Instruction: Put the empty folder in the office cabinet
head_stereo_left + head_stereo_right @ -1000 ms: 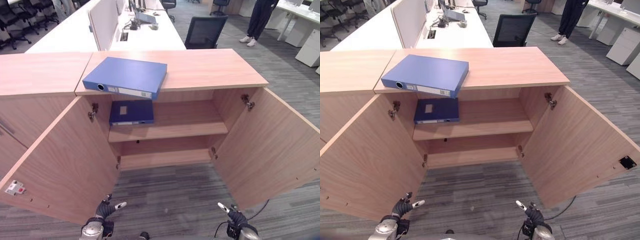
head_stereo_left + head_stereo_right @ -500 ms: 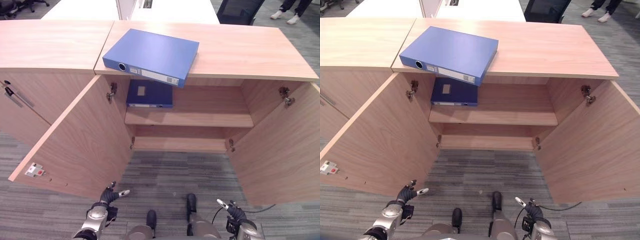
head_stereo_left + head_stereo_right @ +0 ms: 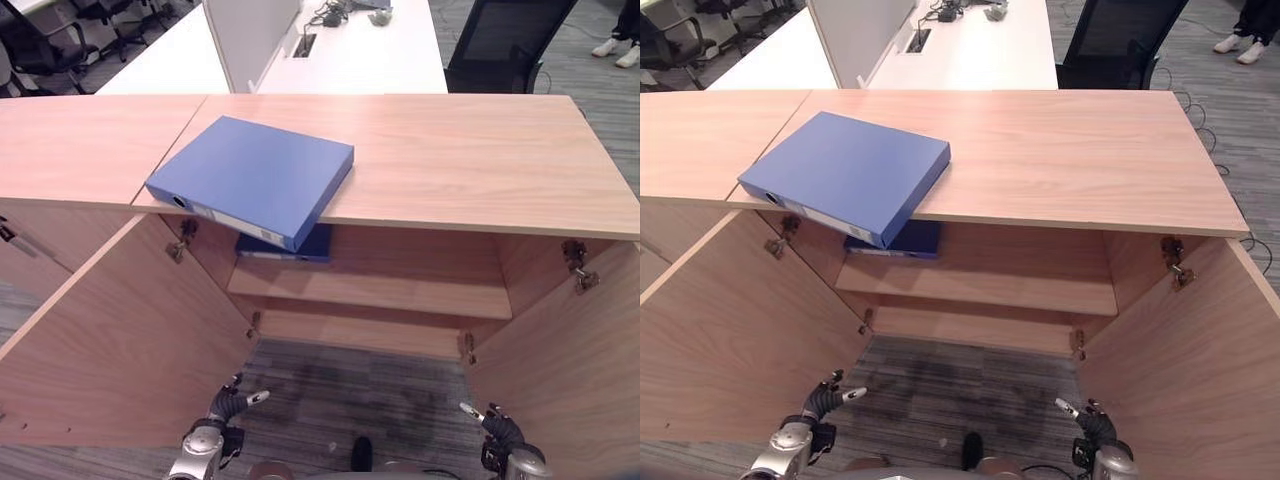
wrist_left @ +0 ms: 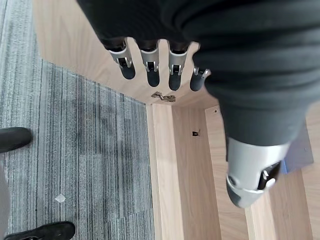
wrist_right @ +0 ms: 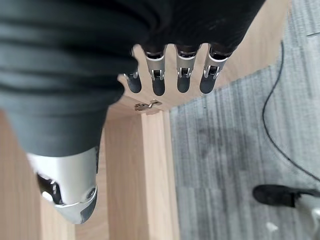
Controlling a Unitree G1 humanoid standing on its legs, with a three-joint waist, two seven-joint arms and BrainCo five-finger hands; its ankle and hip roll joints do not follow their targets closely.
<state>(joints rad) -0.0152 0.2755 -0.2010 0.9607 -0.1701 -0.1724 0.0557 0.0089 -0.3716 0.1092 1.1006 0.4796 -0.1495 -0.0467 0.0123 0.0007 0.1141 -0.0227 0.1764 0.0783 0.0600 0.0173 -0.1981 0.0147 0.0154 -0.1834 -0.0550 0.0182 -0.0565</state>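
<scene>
Compared with the frames from 1 second and half a second ago, the head camera has shifted, so the whole scene sits differently in the picture, while the 2 folders lie where they were and both hands stay low. From the left eye, a wooden office cabinet (image 3: 420, 150) stands with both doors swung open; a blue folder (image 3: 252, 178) lies flat on its top, one corner hanging over the front edge, and a darker blue folder (image 3: 300, 245) rests on the upper shelf (image 3: 400, 292) just below it. From the right eye, the left hand (image 3: 820, 400) and right hand (image 3: 1092, 425) hover well above the carpet, well apart from the cabinet top. Each wrist view shows its own hand with fingers straight and empty. By these pictures the task is barely begun: grasping the folder and shelving it both remain.
</scene>
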